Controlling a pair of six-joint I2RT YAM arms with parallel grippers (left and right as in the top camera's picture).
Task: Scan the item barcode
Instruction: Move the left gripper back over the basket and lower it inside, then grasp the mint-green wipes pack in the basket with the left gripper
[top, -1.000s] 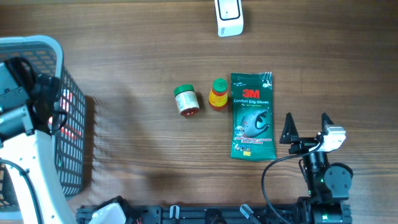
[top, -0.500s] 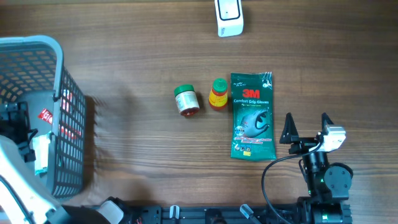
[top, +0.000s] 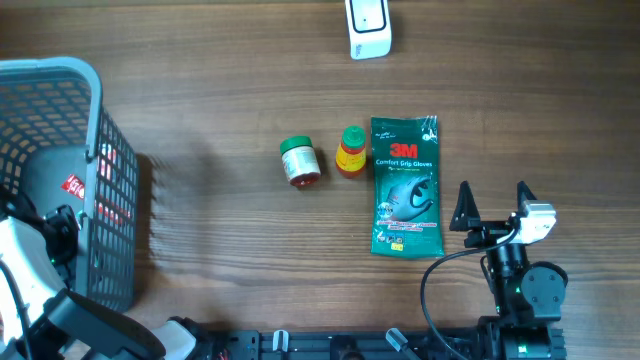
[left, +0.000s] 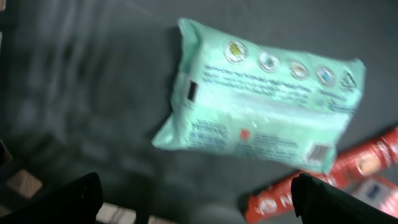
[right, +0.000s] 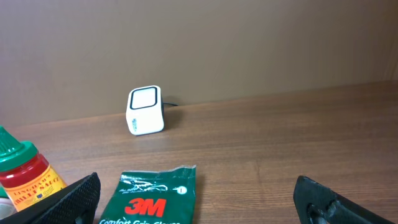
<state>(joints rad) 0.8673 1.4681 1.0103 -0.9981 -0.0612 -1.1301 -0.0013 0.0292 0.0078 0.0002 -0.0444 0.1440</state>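
Two bottles (top: 300, 161), one glove pack (top: 406, 186), one scanner (top: 368, 27), one basket (top: 50, 68).

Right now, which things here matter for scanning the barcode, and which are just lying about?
Likely for the job:
white box-shaped scanner
pale green soft packet, lying in the basket
grey mesh plastic basket

Just lying about:
small green-lidded jar
red sauce bottle with green cap
green 3M gloves pack
red wrappers beside the packet
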